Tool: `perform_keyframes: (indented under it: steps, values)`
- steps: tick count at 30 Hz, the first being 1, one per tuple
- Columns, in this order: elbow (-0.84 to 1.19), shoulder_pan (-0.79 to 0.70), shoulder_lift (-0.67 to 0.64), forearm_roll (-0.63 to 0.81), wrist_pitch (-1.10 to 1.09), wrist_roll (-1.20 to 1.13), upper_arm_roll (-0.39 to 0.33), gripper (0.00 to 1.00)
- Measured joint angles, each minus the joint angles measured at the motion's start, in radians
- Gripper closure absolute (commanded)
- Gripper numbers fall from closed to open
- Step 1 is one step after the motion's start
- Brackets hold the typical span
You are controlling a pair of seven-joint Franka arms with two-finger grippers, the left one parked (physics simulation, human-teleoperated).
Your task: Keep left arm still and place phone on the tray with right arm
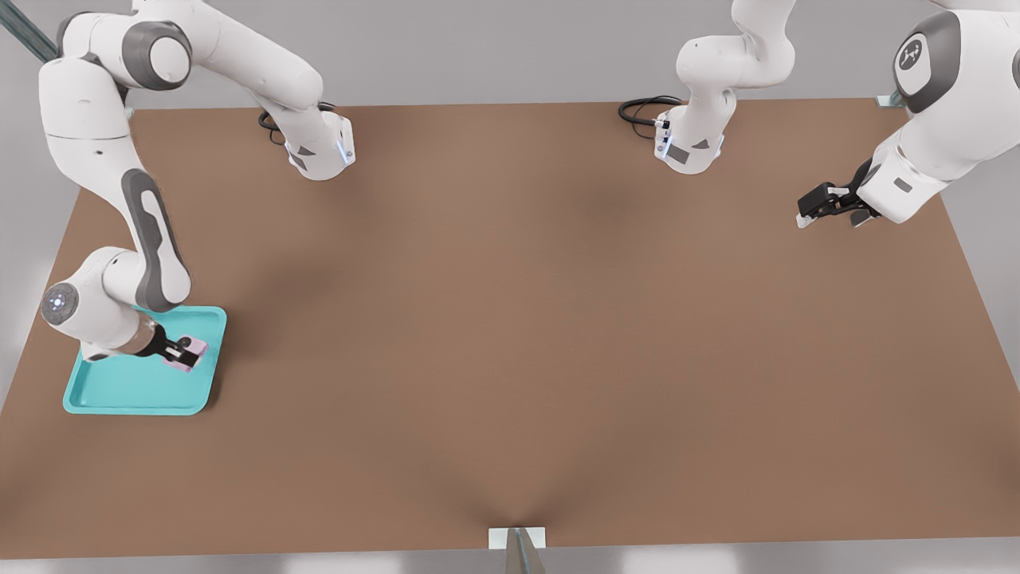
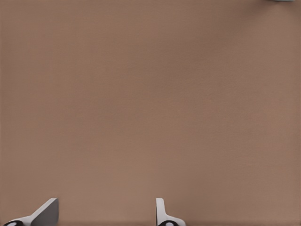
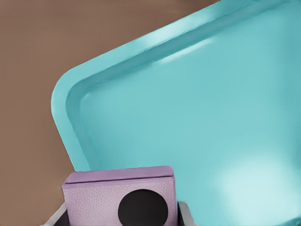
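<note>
The turquoise tray (image 1: 135, 395) lies near the table's front corner at the front view's left. My right arm reaches down over it, and its gripper (image 1: 185, 353) is shut on the pale pink phone (image 1: 188, 351), held just over the tray's right side. In the right wrist view the phone (image 3: 120, 197) shows one black lens, pinched between the fingers (image 3: 186, 213), with the tray's floor and rounded rim corner (image 3: 63, 94) close beneath. I cannot tell whether the phone touches the tray.
Brown table (image 1: 518, 335) spreads across the view. Two arm bases (image 1: 319, 151) (image 1: 689, 143) with black cables stand at the far edge. The parked left arm (image 1: 916, 159) hangs over the far right, showing only bare table (image 2: 150, 103).
</note>
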Motion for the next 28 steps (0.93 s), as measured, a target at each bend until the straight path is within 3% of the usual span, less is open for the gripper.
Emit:
perform_keyframes:
  steps: [3,4,5,9,11,13,15,16,18,19,20,23,28]
  values:
    - [0.020,-0.045,0.055,-0.012,0.002,-0.094,-0.001,0.24]
    - [0.022,-0.051,0.072,-0.016,0.003,-0.121,-0.001,0.20]
    - [0.034,-0.055,0.091,-0.021,0.004,-0.146,-0.001,0.02]
    - [0.076,-0.058,0.110,-0.032,0.003,-0.231,0.002,0.00]
    - [0.159,-0.053,0.042,-0.034,-0.041,-0.268,0.026,0.00]
    - [0.380,-0.046,0.001,-0.035,-0.165,-0.299,0.120,0.00]
    - [0.472,-0.030,-0.068,-0.045,-0.285,-0.312,0.270,0.00]
    - [0.486,0.013,-0.118,-0.055,-0.341,-0.311,0.308,0.00]
    - [0.486,0.456,-0.268,-0.003,-0.459,-0.305,-0.111,0.00]
    - [0.444,0.593,-0.359,0.024,-0.506,-0.301,-0.239,0.00]
    - [0.407,0.670,-0.428,0.045,-0.546,-0.296,-0.305,0.00]
    - [0.343,0.752,-0.505,0.082,-0.637,-0.282,-0.367,0.00]
    - [0.309,0.782,-0.525,0.103,-0.713,-0.264,-0.381,0.00]
